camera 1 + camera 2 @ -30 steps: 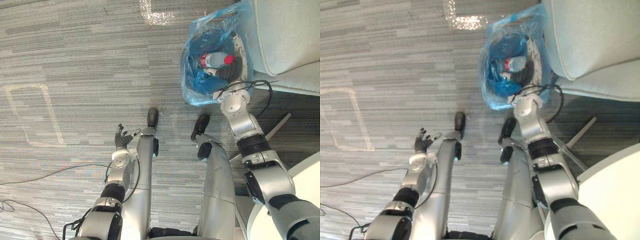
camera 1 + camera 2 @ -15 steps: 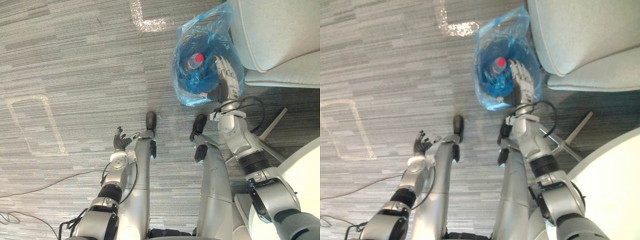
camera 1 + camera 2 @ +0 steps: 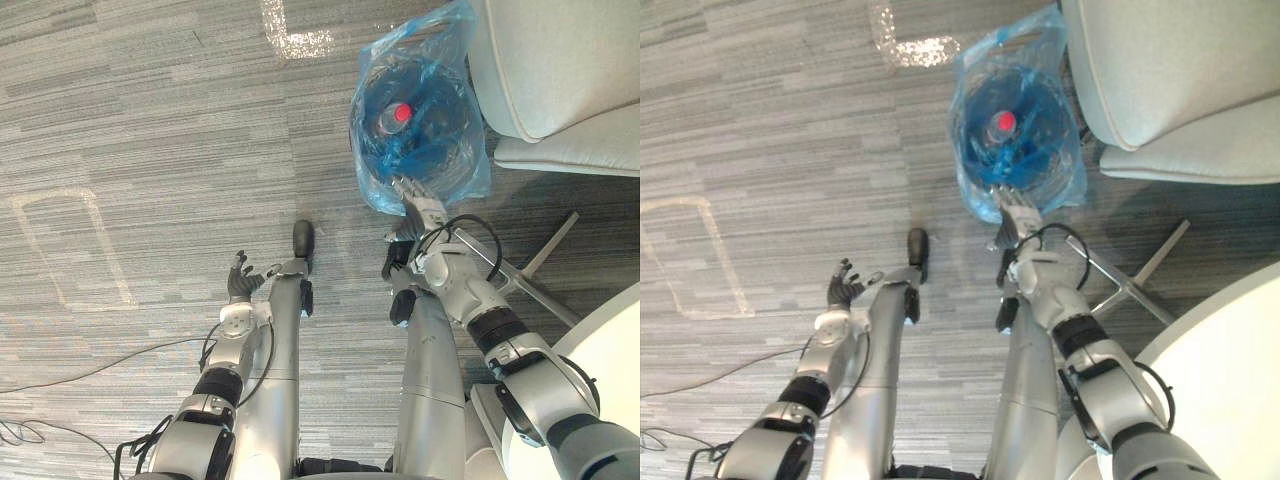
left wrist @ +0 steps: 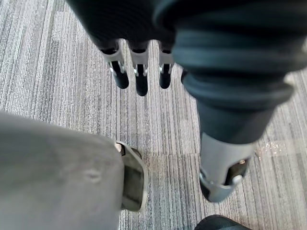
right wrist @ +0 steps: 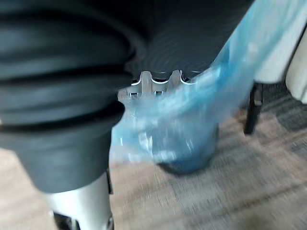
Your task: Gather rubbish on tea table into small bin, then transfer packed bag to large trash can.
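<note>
The small bin [image 3: 440, 150], lined with a blue plastic bag [image 3: 420, 45], stands on the carpet ahead of me, right of centre. Inside it a clear bottle with a red cap [image 3: 401, 113] points up among crumpled blue film. My right hand [image 3: 421, 207] hovers just at the near edge of the bag, outside it, fingers straight and holding nothing. In the right wrist view the bag [image 5: 192, 120] hangs right in front of the fingers [image 5: 154, 82]. My left hand [image 3: 240, 281] hangs low at my left side, fingers [image 4: 140, 73] relaxed and empty over the floor.
A pale upholstered seat [image 3: 560, 70] stands directly right of the bin, almost touching the bag. The round table's metal leg [image 3: 545, 262] slants across the floor nearby. A white round table edge [image 3: 615, 335] shows at lower right. Tape marks [image 3: 60, 240] lie on the grey carpet to the left.
My right hand has come out of the bin and drawn back towards me, leaving the bottle inside. The left hand has stayed put. The camera has shifted slightly.
</note>
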Available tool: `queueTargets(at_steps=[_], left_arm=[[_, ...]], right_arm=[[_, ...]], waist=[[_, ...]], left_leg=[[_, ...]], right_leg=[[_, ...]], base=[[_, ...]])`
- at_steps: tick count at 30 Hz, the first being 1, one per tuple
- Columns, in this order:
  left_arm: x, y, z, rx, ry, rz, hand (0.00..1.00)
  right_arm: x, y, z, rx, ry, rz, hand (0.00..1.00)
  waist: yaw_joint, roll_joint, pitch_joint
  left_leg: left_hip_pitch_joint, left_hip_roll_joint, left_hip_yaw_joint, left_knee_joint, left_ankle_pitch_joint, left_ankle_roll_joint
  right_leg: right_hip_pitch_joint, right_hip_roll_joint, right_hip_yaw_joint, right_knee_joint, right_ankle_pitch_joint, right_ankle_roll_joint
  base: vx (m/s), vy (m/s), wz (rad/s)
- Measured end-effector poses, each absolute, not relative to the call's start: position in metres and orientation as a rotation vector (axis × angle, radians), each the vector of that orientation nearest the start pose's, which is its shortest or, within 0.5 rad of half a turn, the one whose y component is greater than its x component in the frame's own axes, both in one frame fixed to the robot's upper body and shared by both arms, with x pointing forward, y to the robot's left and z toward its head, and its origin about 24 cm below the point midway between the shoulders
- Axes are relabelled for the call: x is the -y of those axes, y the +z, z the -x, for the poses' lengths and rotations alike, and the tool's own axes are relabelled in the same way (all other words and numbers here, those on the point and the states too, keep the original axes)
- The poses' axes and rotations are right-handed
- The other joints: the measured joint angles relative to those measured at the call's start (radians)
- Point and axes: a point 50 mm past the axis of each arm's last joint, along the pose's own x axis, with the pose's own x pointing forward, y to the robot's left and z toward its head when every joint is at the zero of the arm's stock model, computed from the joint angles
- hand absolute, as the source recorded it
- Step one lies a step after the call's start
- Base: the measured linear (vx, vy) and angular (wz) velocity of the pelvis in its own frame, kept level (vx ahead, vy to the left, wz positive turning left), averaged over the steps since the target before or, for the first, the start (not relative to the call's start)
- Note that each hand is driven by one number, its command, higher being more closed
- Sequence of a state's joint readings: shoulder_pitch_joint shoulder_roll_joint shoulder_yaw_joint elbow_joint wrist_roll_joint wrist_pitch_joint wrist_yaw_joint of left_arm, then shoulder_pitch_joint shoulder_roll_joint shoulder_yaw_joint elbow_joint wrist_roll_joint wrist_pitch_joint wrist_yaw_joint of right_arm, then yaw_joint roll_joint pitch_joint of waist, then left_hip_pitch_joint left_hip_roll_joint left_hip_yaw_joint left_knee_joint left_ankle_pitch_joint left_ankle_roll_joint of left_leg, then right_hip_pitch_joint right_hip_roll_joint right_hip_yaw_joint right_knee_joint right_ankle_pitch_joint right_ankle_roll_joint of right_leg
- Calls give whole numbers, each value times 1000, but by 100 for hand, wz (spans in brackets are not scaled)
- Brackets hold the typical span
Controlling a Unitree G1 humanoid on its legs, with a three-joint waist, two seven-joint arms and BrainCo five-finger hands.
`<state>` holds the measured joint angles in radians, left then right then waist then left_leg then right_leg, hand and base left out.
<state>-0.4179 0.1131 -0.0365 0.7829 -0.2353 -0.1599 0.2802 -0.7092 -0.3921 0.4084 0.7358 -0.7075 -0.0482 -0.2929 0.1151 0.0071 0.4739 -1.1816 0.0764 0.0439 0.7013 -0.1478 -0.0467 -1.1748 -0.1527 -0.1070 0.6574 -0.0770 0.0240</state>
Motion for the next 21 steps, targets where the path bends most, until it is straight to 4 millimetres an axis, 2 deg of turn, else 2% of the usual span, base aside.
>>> queueTargets(at_steps=[8,9,21], left_arm=[[-170,2,-318,-192,263,70,0],[-170,2,-318,-191,264,72,0],[-170,9,-321,-165,291,129,0]], right_arm=[[167,89,-379,139,-8,1300,0],[167,90,-379,136,-14,1298,100],[162,109,-391,150,-101,1243,100]], waist=[[0,1,-3],[-1,1,-3],[0,4,-7]], left_leg=[[-48,-2,-4,14,3,0],[-50,-2,-4,15,3,0],[-99,-3,-25,38,14,-10]], right_leg=[[-57,-1,3,32,-8,-1],[-60,-1,3,36,-10,-2],[-115,0,-2,87,-29,-13]], base=[[3,1,2],[-3,-5,5],[-12,-2,5]])
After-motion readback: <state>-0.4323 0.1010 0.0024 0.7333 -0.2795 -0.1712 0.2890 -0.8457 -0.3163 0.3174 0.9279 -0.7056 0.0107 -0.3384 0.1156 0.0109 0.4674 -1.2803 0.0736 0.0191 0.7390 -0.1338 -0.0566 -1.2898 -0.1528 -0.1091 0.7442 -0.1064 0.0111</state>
